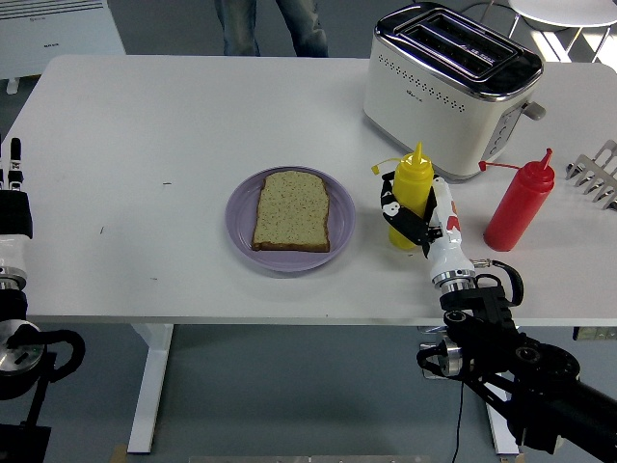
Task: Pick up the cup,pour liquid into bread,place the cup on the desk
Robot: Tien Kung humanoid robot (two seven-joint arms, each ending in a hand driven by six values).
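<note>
A yellow squeeze bottle with its cap hanging off is held upright just over the white table, right of the plate. My right hand has its fingers wrapped around the bottle's lower body. A slice of bread lies flat on a purple plate at the table's middle. My left arm rests at the left edge, off the table.
A white toaster stands at the back right. A red squeeze bottle is to the right of the yellow one, with a metal rack at the right edge. A person's legs show beyond the far edge.
</note>
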